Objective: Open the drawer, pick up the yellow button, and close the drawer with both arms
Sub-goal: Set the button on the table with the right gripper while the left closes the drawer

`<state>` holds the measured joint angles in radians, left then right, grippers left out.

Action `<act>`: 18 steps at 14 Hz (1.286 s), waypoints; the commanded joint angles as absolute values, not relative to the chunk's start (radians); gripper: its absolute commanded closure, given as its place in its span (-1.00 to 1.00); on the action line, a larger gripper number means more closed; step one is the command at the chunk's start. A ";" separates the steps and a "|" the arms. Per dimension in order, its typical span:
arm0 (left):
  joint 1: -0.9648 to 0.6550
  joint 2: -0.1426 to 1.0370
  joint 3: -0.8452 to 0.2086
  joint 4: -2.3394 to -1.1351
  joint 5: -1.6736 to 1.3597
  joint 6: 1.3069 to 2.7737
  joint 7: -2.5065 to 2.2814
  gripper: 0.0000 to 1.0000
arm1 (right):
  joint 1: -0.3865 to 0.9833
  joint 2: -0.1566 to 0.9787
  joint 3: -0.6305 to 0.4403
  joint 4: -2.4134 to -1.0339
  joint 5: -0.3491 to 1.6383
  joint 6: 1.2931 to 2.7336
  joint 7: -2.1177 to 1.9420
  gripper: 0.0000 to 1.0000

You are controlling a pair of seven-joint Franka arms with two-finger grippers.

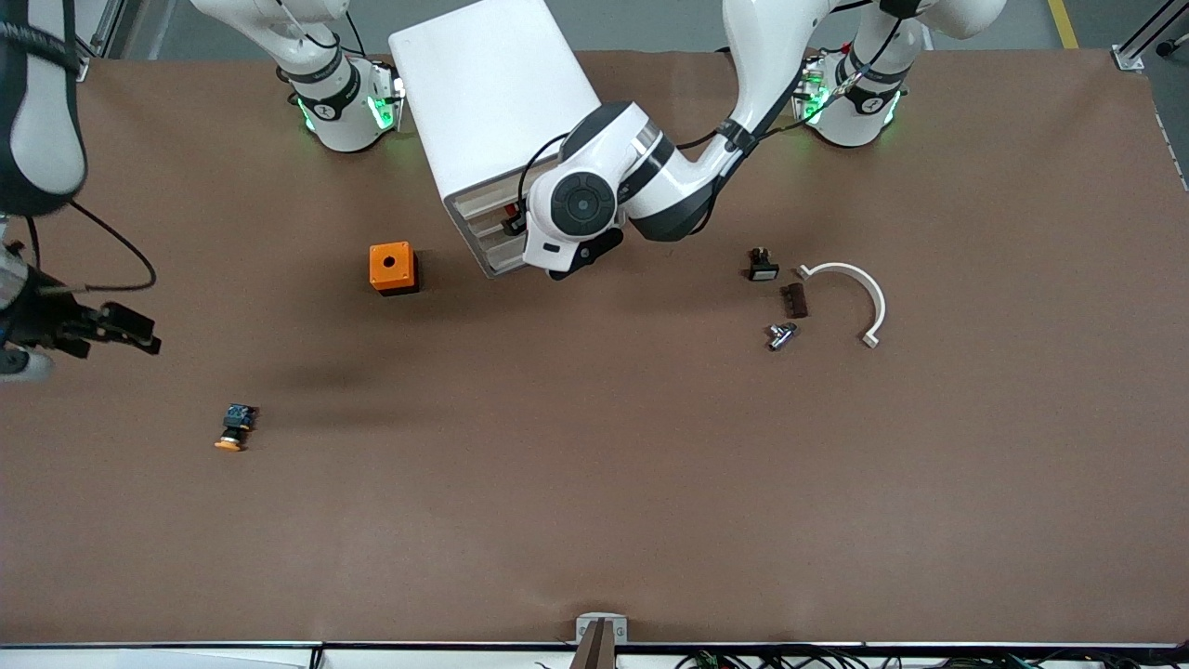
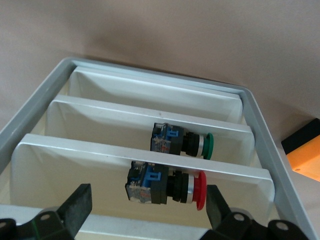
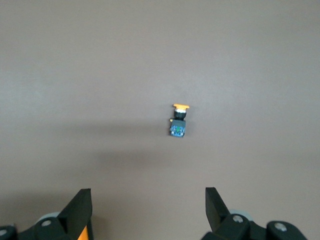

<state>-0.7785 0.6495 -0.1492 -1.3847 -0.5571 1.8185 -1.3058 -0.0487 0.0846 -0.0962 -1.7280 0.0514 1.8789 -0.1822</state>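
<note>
A: Fingers first. Left gripper?

B: Fingers spread wide, holding nothing, touching nothing. It sits at the front of the white cabinet, which stands by the counter edge where the arm bases are, about midway along it. The left wrist view looks into the cabinet's drawers.

A: Right gripper?

B: Fingers wide apart too, empty. It hangs over bare counter near the edge at the right arm's end; in the front view it shows at.

A: Containers?

B: Left wrist view shows three white trays stepped one past another. One holds a green-capped push button, the next a red-capped push button, both lying on their sides, black bodies with blue ends. The third tray in view looks empty. Can't tell from these views which is the top drawer, or how far out it is.

A: Task button?

B: On the counter, out of the cabinet, toward the right arm's end, nearer the front camera than the orange cube. Lying on its side, orange cap, black body, bluish end. Right wrist view shows it at, well apart from the fingers.

A: Other stuff?

B: Toward the left arm's end: small black switch, dark block, metal fitting, white curved clamp.

A: Any writing?

B: None readable.
</note>
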 commanded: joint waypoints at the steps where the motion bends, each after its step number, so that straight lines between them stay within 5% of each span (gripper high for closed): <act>1: -0.767 0.635 -0.156 -1.422 -0.641 1.815 -1.318 -0.99 | -0.044 -0.026 -0.098 -1.772 0.048 1.818 -0.125 -1.00; 6: -0.736 0.635 -0.155 -1.439 -0.712 1.822 -1.335 -0.99 | -0.040 -0.118 -0.066 -1.761 0.044 1.749 -0.106 -1.00; 13: -0.732 0.630 -0.143 -1.433 -0.684 1.824 -1.312 -0.99 | -0.046 -0.106 -0.060 -1.684 0.014 1.686 -0.106 -1.00; 18: -0.704 0.592 -0.143 -1.396 -0.353 1.844 -1.298 -0.99 | -0.058 -0.095 -0.067 -1.663 0.014 1.689 -0.103 -1.00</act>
<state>-0.7129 0.6323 -0.1454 -1.4004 -0.4514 1.8416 -1.3109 -0.0490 -0.1073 -0.0744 -1.6808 0.0298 1.6958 -0.1204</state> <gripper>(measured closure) 0.000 0.000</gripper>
